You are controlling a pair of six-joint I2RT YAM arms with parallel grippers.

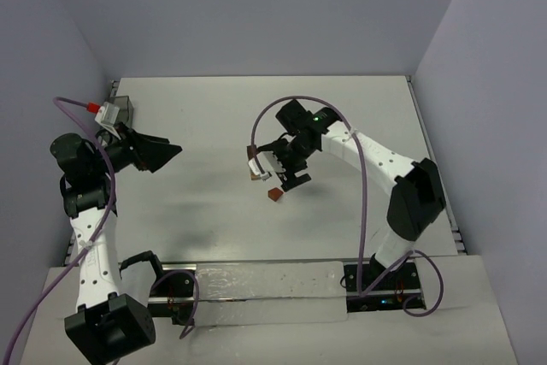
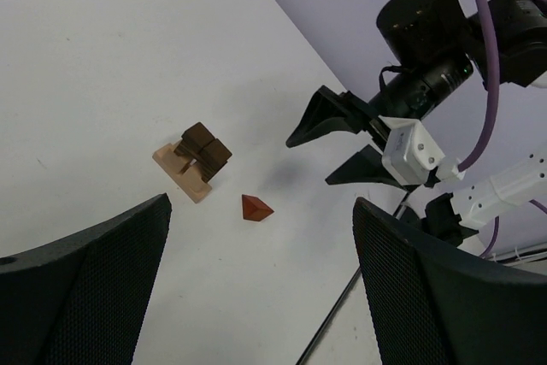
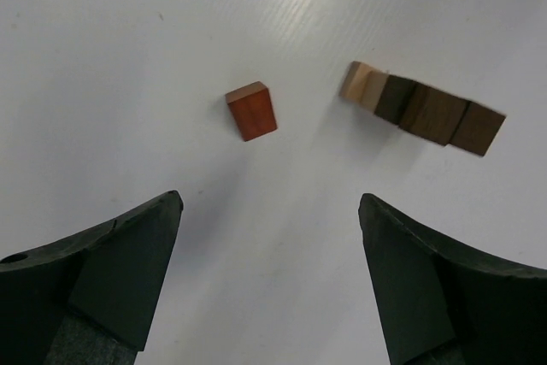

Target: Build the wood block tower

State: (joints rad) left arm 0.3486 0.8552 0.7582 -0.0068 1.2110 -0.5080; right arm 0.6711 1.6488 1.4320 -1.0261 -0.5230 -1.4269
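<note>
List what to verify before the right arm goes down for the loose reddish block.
1. Right gripper open and empty: ok.
2. Loose reddish-brown block lying free on the table, nothing touching it: ok.
3. Block lined up between the right fingers in the wrist view: ok, slightly left of centre.
4. Wood block tower standing, apart from the loose block: ok.
5. Clearance between the right arm and the tower during descent: cannot tell; they look close from the top camera.
6. Left gripper open and far from the blocks: ok.
</note>
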